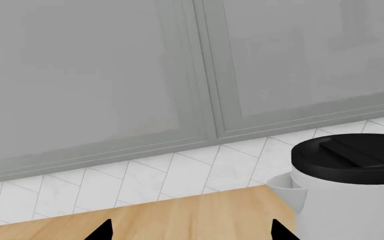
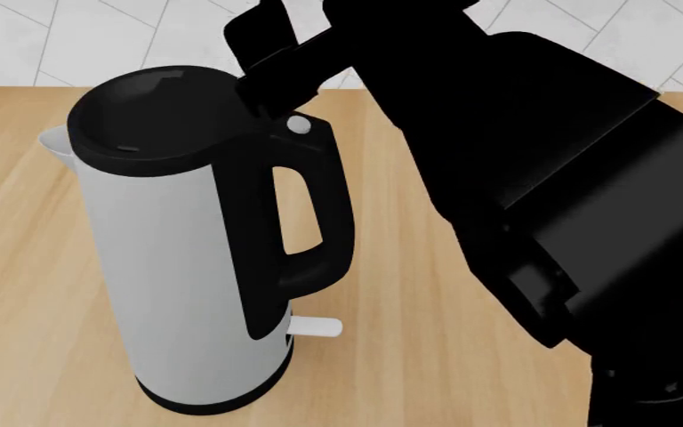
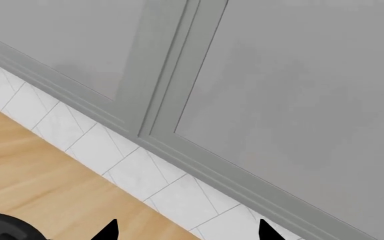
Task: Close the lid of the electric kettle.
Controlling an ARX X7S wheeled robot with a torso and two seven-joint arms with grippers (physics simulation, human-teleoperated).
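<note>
Lid (image 2: pixel 152 120) of the electric kettle (image 2: pixel 181 276) lies flat across the kettle's top, its black raised rim matching the width of the light grey body, so the kettle reads as closed. The kettle stands upright on the wooden countertop (image 2: pixel 413 338), near the tiled back wall, with its small spout (image 2: pixel 54 142) turned toward the head view's left and its black loop handle (image 2: pixel 306 231) toward the right. A white switch tab (image 2: pixel 316 327) sticks out low beside the handle, just above the black base ring.

A black arm fills the right side of the head view, and its end reaches over the hinge, just above the handle's top; whether it touches the lid or hinge cannot be told, and which arm it is cannot be told either.

In the left wrist view the left gripper (image 1: pixel 188 231) shows two fingertips set well apart, nothing between them, with the kettle close beside one tip. In the right wrist view the right gripper (image 3: pixel 186 231) is likewise spread wide and holds nothing, with a dark curved edge, probably the lid, at the frame's corner. Behind the counter run white herringbone tiles (image 1: pixel 178 175) and grey cabinet doors (image 1: pixel 112 75).
</note>
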